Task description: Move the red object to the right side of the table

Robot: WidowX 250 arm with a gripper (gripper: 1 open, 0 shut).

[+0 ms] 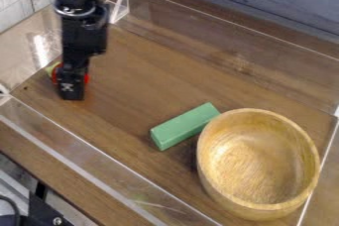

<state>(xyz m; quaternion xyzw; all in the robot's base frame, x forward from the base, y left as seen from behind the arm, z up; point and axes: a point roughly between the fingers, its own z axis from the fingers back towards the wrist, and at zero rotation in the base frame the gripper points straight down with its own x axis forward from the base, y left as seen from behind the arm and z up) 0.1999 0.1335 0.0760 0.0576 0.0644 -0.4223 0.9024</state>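
Desk: we see a dark wood-grain desk (199,71) ringed by low clear walls (79,151).
Near wall: the front wall runs along the lower-left edge, with more of the wooden desktop below it, then black and grey equipment in the corner.
Bowl: a round light wooden bowl (260,163) sits at the near right corner, upright, with nothing in it that we can see.
Block: a green block (183,126) lies flat just left of the bowl, near it but apart, its long side slanting up toward the right.
Red object: we find the red object (58,71) on the left side of the desk, close to the left wall and well apart from the block and bowl. Only a sliver of red shows; the rest is hidden.
End effector: the black end effector (71,81) points down over the red object, fingers spread wide and released, one on each side of it. We cannot tell whether the fingers touch it.
Arm: the dark arm (79,12) rises from there to the top left.
Far wall: the clear back wall closes the far side, with a folded corner (122,2) just right of the arm.
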